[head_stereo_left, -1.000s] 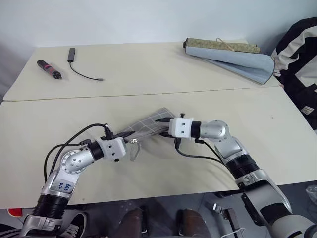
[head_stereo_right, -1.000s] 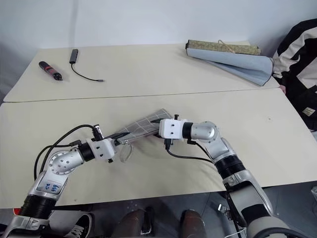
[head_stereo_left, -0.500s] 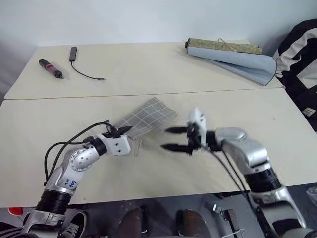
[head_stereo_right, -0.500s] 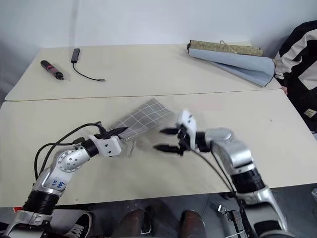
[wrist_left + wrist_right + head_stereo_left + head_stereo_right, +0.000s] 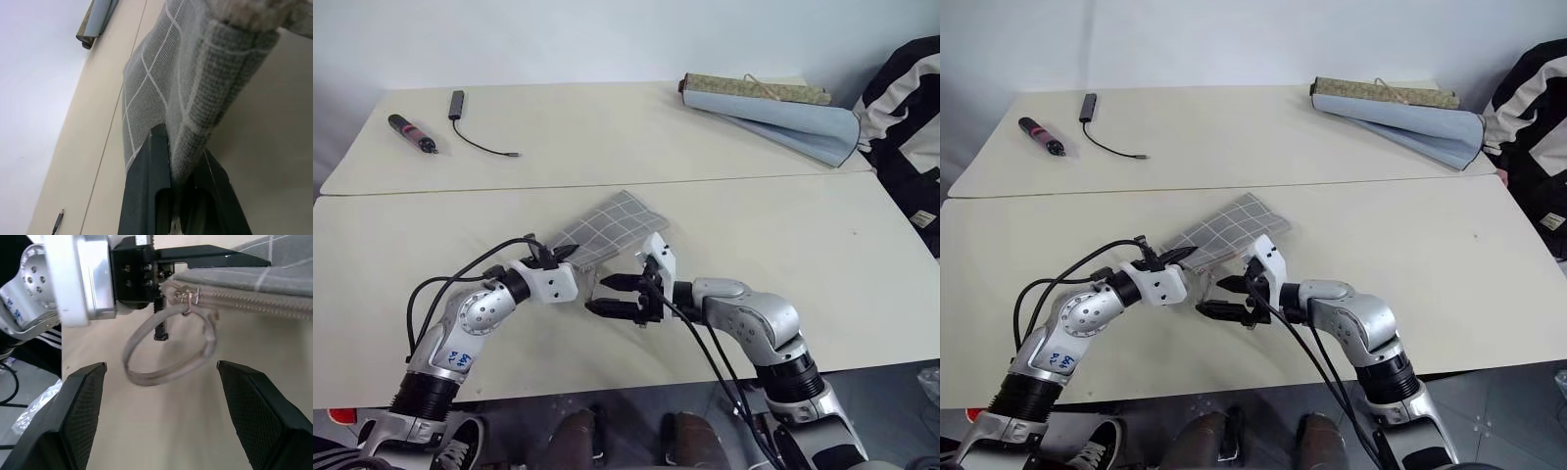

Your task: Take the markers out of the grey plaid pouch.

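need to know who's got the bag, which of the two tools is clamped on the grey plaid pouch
The left tool: its fingers are shut on the corner of the grey plaid pouch. The right tool stands open, facing the pouch's cord loop without touching it.

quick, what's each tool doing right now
Left tool: closed, holding the end of the grey plaid pouch.
Right tool: open, holding nothing, facing the pouch's cord loop.
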You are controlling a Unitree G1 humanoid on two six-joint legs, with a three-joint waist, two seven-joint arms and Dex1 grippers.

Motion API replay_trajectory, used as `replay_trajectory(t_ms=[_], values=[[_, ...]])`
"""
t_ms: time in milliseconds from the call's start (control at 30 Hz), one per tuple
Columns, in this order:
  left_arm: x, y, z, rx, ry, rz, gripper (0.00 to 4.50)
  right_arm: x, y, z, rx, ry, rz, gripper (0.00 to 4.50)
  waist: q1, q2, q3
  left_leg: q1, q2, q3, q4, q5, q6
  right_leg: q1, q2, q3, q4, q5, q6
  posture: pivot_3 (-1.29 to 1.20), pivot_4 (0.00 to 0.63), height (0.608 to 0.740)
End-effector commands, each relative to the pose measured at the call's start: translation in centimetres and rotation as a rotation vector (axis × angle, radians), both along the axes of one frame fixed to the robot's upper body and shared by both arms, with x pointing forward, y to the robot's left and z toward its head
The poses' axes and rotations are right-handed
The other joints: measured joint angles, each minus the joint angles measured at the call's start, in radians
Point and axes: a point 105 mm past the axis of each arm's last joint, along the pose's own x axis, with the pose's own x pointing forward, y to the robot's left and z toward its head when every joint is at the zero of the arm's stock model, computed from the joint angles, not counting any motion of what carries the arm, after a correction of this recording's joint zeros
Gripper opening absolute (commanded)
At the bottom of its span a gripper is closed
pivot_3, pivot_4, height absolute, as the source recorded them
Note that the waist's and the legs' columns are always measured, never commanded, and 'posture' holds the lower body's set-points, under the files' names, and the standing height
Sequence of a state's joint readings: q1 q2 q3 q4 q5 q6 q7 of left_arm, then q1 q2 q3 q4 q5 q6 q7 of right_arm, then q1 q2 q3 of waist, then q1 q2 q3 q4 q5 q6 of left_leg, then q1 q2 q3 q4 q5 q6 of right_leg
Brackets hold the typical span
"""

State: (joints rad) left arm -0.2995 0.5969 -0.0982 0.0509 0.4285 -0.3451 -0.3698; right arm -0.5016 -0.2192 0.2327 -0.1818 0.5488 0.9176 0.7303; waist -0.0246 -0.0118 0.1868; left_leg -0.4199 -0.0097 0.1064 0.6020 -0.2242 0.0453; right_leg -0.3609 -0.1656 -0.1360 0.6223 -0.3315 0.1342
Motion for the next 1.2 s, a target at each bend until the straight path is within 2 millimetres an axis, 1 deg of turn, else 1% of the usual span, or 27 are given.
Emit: replay_trajectory(t_ms=[33, 100, 167, 367, 433, 467, 533, 600, 767, 800, 900, 1000, 1100, 1200], values=[[-0.4, -0.7, 1.1, -0.02, -0.04, -0.02, 0.0, 0.3, 0.7, 1.0, 0.027, -0.037, -0.012, 3.76, 0.0, 0.0, 0.0, 0.0, 0.0, 0.0, 0.0, 0.0, 0.0, 0.0, 0.0, 0.0, 0.0, 0.0, 0.0, 0.0, 0.15, 0.74], [-0.4, -0.7, 1.1, -0.024, -0.039, -0.019, 0.0, 0.6, 0.8, 1.1, 0.046, -0.027, -0.031, 3.39, -0.001, 0.0, 0.0, 0.0, 0.0, 0.0, 0.0, 0.001, 0.001, 0.0, 0.0, 0.0, 0.0, 0.0, 0.0, 0.0, 0.15, 0.74], [-0.5, -0.7, 1.1, -0.027, -0.037, -0.02, 0.0, 0.7, 0.7, 1.0, 0.042, -0.028, -0.039, 2.82, 0.0, 0.0, 0.0, 0.0, 0.0, 0.0, 0.0, 0.001, 0.002, 0.0, 0.0, 0.0, 0.0, 0.0, 0.0, 0.0, 0.15, 0.74], [-0.5, -0.7, 1.1, -0.042, -0.032, -0.018, 0.0, 1.1, 0.1, 0.7, 0.015, -0.048, -0.047, 0.72, 0.0, 0.0, 0.0, 0.0, 0.0, 0.0, 0.001, 0.001, 0.002, 0.0, 0.0, 0.0, 0.0, 0.0, 0.0, 0.0, 0.15, 0.74], [-0.5, -0.6, 1.1, -0.044, -0.028, -0.018, 0.0, 1.2, -0.2, 0.7, 0.007, -0.055, -0.052, 0.08, 0.0, 0.0, 0.0, 0.0, 0.0, 0.0, 0.001, 0.001, 0.002, 0.0, 0.0, 0.0, 0.0, 0.0, 0.0, 0.0, 0.15, 0.74], [-0.6, -0.5, 1.1, -0.051, -0.024, -0.016, 0.0, 1.3, -0.5, 0.7, 0.005, -0.059, -0.052, 0.03, -0.001, 0.0, 0.0, 0.0, 0.0, 0.0, 0.001, 0.001, 0.002, 0.0, 0.0, 0.0, 0.0, 0.0, 0.0, 0.0, 0.15, 0.74], [-0.9, 0.1, 1.1, -0.115, 0.014, -0.017, 0.0, 1.7, -1.6, 1.0, -0.002, -0.083, -0.055, 0.03, -0.001, 0.0, 0.0, 0.0, 0.0, 0.0, 0.001, 0.001, 0.002, 0.0, 0.0, 0.0, 0.0, 0.0, 0.0, 0.0, 0.15, 0.74], [-1.4, 0.8, 1.1, -0.142, 0.041, -0.033, 0.0, 2.4, -2.9, 1.1, -0.035, -0.119, -0.069, 0.03, -0.001, 0.0, 0.0, 0.0, 0.0, 0.0, 0.001, 0.001, 0.003, 0.0, 0.0, 0.0, 0.0, 0.0, 0.0, 0.0, 0.15, 0.74], [-2.4, 1.1, 0.9, -0.217, 0.116, -0.071, 0.0, 3.7, -4.8, 1.3, -0.075, -0.159, -0.09, 0.03, -0.002, 0.0, 0.0, 0.0, 0.001, 0.0, 0.002, 0.001, 0.003, 0.0, 0.0, 0.0, 0.0, 0.0, 0.0, 0.0, 0.15, 0.74], [-2.6, 1.3, 0.6, -0.233, 0.146, -0.078, 0.0, 4.2, -5.5, 1.5, -0.09, -0.179, -0.104, 0.03, -0.002, 0.0, 0.0, 0.0, 0.001, 0.0, 0.002, 0.001, 0.003, 0.0, 0.0, 0.0, 0.0, 0.0, 0.0, 0.0, 0.15, 0.74], [-3.4, 1.8, 0.0, -0.23, 0.19, -0.092, 0.0, 5.5, -7.1, 2.1, -0.135, -0.241, -0.136, 0.03, -0.002, 0.0, 0.0, 0.0, 0.001, 0.001, 0.003, 0.0, 0.004, 0.001, 0.0, 0.0, 0.0, 0.0, 0.0, 0.0, 0.15, 0.74], [-4.0, 2.0, -0.2, -0.239, 0.212, -0.103, 0.0, 6.0, -7.9, 2.4, -0.167, -0.283, -0.132, 0.03, -0.001, 0.0, 0.0, -0.001, 0.001, 0.001, 0.004, 0.0, 0.004, 0.0, 0.0, 0.0, 0.0, 0.0, 0.0, 0.0, 0.15, 0.74], [-4.2, 3.0, -0.3, -0.231, 0.223, -0.081, 0.0, 6.7, -9.9, 3.3, -0.191, -0.318, -0.158, 0.03, -0.001, 0.0, 0.0, -0.001, 0.003, 0.001, 0.005, 0.0, 0.003, 0.001, 0.0, 0.0, 0.0, 0.0, 0.0, 0.0, 0.15, 0.74], [-4.2, 3.9, -0.1, -0.238, 0.222, -0.061, 0.0, 7.5, -11.8, 3.1, -0.233, -0.325, -0.194, 0.03, 0.0, 0.0, 0.0, -0.001, 0.003, 0.001, 0.006, -0.001, 0.004, 0.001, 0.0, 0.0, 0.0, 0.0, 0.0, 0.0, 0.15, 0.74]])
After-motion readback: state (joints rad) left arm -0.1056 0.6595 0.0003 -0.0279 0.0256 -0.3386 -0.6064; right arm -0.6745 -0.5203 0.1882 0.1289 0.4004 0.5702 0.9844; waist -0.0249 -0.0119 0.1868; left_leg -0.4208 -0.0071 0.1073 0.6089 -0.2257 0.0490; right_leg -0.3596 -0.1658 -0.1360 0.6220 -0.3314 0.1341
